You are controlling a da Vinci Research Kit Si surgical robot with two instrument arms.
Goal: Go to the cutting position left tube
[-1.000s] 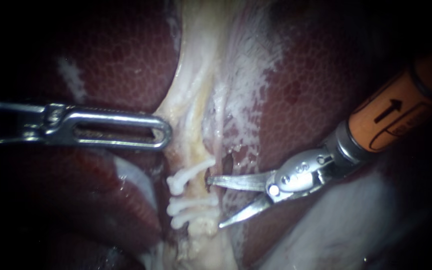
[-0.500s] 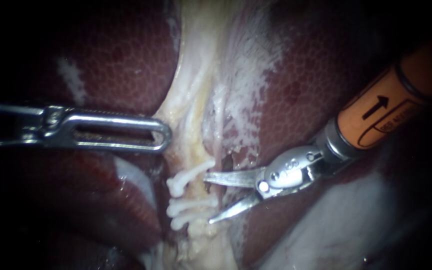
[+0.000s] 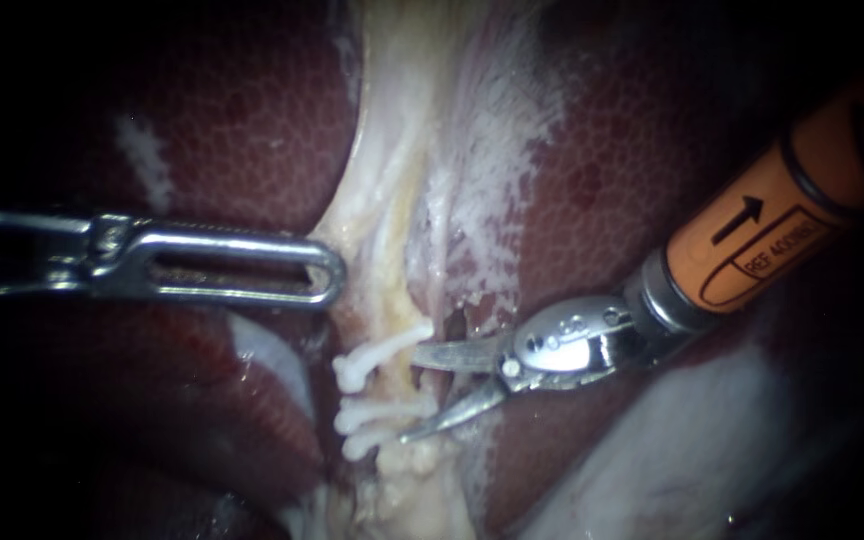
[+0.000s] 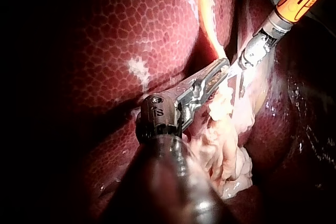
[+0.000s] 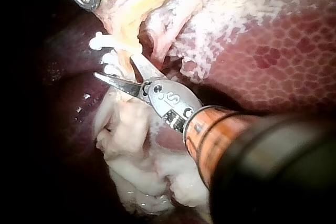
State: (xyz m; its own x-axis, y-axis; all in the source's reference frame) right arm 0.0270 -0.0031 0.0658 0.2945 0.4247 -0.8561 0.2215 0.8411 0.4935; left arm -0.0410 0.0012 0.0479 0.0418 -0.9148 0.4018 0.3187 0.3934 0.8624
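Note:
A pale tube (image 3: 390,388) runs down between the liver lobes and carries three white clips: one above (image 3: 357,368) and two below (image 3: 357,415). My right instrument (image 3: 414,396) comes in from the right on an orange shaft (image 3: 752,245). Its two blades are open and straddle the tube in the gap between the upper clip and the lower pair. The right wrist view shows the same open blades (image 5: 124,70) at the clips (image 5: 100,41). My left instrument (image 3: 330,270) is shut on the pale tissue (image 3: 362,215) beside the tube, above the clips, also seen in its own view (image 4: 222,66).
Dark red liver (image 3: 202,130) lies on both sides of the pale band. Lumpy whitish tissue (image 5: 131,129) sits under the right instrument's wrist. More pale tissue (image 3: 652,460) lies at the lower right.
My right instrument has moved left toward the clipped tube, and its blades have closed a little around the gap between the clips. The left instrument has stayed in place.

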